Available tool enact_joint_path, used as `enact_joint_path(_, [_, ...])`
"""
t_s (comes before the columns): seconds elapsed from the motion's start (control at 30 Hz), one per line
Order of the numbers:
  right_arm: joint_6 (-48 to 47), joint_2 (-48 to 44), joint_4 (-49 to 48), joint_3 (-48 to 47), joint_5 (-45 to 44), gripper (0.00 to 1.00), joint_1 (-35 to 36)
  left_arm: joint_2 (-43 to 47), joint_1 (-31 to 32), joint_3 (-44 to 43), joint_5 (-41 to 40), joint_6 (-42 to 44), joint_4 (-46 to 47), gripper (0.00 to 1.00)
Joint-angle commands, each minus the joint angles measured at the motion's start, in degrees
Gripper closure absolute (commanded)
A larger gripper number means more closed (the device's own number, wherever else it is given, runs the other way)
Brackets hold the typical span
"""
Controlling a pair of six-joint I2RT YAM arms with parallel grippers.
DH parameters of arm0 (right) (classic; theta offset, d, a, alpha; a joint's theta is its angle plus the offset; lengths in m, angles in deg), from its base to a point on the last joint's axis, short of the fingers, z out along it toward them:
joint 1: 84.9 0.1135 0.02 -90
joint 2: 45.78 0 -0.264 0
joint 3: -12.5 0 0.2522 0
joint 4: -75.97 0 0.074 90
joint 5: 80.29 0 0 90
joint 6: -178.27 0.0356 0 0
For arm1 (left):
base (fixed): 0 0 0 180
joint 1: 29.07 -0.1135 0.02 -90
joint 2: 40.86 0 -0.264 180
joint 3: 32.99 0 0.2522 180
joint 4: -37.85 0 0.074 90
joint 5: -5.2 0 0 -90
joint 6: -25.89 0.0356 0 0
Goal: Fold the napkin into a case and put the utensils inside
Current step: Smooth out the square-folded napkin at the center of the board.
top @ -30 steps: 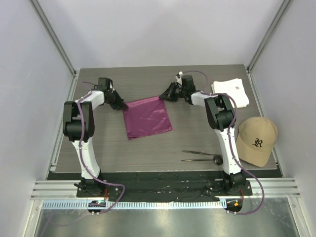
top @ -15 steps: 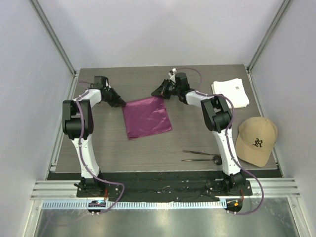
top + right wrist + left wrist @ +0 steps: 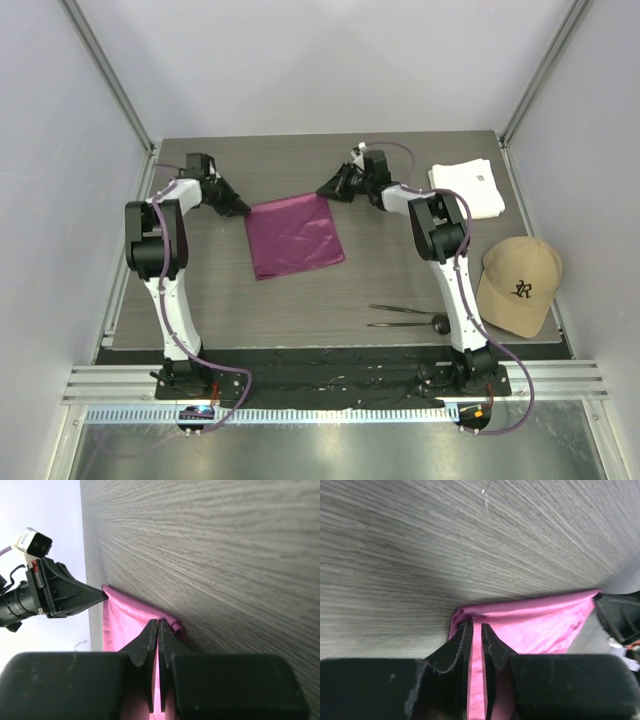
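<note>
The magenta-purple napkin [image 3: 293,235] lies spread as a flat square on the dark table. My left gripper [image 3: 238,207] is shut on its far left corner, with a strip of cloth showing between the fingers in the left wrist view [image 3: 476,630]. My right gripper [image 3: 325,192] is shut on the far right corner, its tips pinched together on the cloth [image 3: 157,625]. The far edge of the napkin [image 3: 540,625] runs stretched between the two grippers. The two dark utensils [image 3: 400,315] lie side by side near the front right, the spoon's round head [image 3: 440,322] to the right.
A folded white cloth [image 3: 468,185] lies at the back right. A tan cap [image 3: 518,283] sits at the table's right edge, just right of the right arm's upright link [image 3: 455,290]. Grey walls close in both sides.
Both grippers and the napkin's far edge have shifted slightly to the left. The right gripper has drawn in a little. Utensils, white cloth and cap have not moved.
</note>
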Motion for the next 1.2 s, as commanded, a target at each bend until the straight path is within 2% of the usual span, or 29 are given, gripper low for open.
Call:
enact_joint_path(0.0, [-5.4, -2.2, 5.8, -3.2, -1.0, 0.92, -1.5, 6.1, 0.1, -2.8, -3.5, 5.6, -6.5, 0.83])
enact_joint_path(0.1, [-8.5, -6.4, 11.4, -4.0, -2.7, 0.91, -1.6, 12.1, 1.2, -1.9, -4.0, 7.5, -8.5, 0.81])
enact_joint_path(0.27, [-10.5, -15.9, 15.4, 0.8, -4.2, 0.91, 0.3, 21.9, 5.7, 10.5, 1.7, 4.1, -3.4, 0.83])
enact_joint_path(0.3, [-9.9, -17.2, 15.1, 4.2, -3.9, 0.90, 1.6, 22.9, 6.1, 15.7, 2.9, 1.6, -1.6, 0.84])
enact_joint_path(0.4, [-8.6, -22.7, 10.8, 12.6, -3.0, 0.88, 3.7, 24.7, 7.9, 22.1, 3.2, 0.6, 2.7, 0.86])
enact_joint_path(0.53, [-5.4, -27.2, 4.1, 22.5, -0.5, 0.87, 7.9, 25.2, 8.4, 26.6, 1.7, 2.3, 3.1, 0.88])
enact_joint_path(0.67, [-2.5, -29.6, -5.0, 31.6, 2.0, 0.87, 8.9, 26.4, 8.4, 30.8, -0.1, 2.9, 3.4, 0.89])
enact_joint_path(1.0, [-6.1, -32.1, -8.1, 46.9, 2.3, 0.88, 7.7, 34.8, 8.5, 42.4, -6.6, 4.4, 2.3, 0.88])
enact_joint_path(1.13, [-8.4, -38.6, -5.3, 50.3, 1.5, 0.88, 7.1, 41.8, 9.1, 43.3, -10.8, 6.2, -1.8, 0.86])
enact_joint_path(1.17, [-9.3, -39.8, -3.5, 50.7, 0.5, 0.88, 6.9, 43.2, 9.3, 42.7, -11.5, 6.3, -2.7, 0.83])
